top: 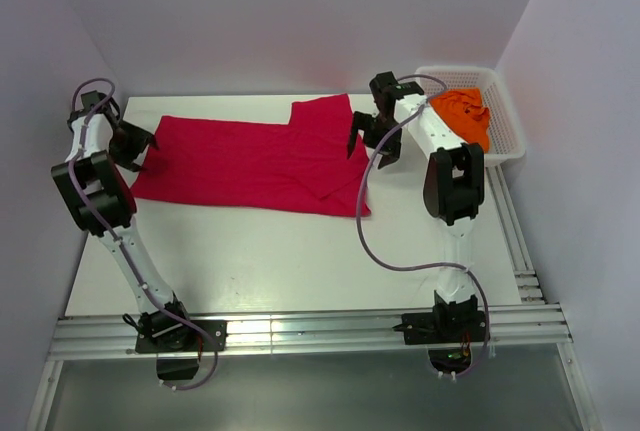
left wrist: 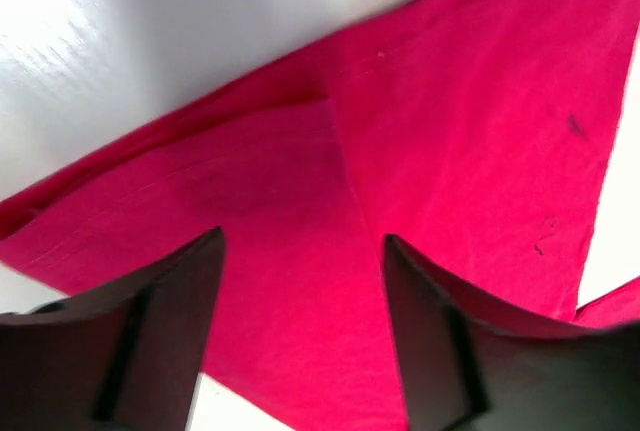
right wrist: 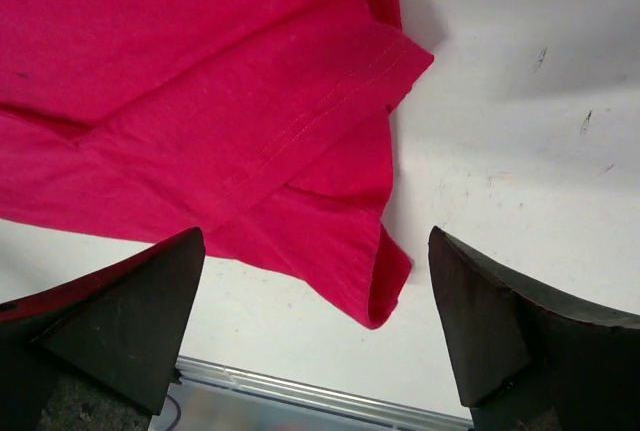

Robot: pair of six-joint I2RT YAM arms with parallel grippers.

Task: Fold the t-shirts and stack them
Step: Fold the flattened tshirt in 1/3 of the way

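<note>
A crimson red t-shirt point(top: 250, 161) lies spread and partly folded across the back of the white table point(top: 280, 261). Over its left edge hovers my left gripper point(top: 143, 148), open with nothing in it. In the left wrist view that gripper point(left wrist: 302, 241) has only red cloth point(left wrist: 450, 121) under the gap between its fingers. My right gripper point(top: 372, 138) stands open at the shirt's right edge. In the right wrist view it point(right wrist: 315, 236) is wide apart above a curled red corner point(right wrist: 375, 291), holding nothing. The orange t-shirt point(top: 462, 113) lies bunched in the basket.
A white mesh basket point(top: 508, 126) sits at the back right corner, just right of the right arm. An aluminium rail point(top: 320, 331) runs along the table's near edge. Walls close in at the back and on both sides.
</note>
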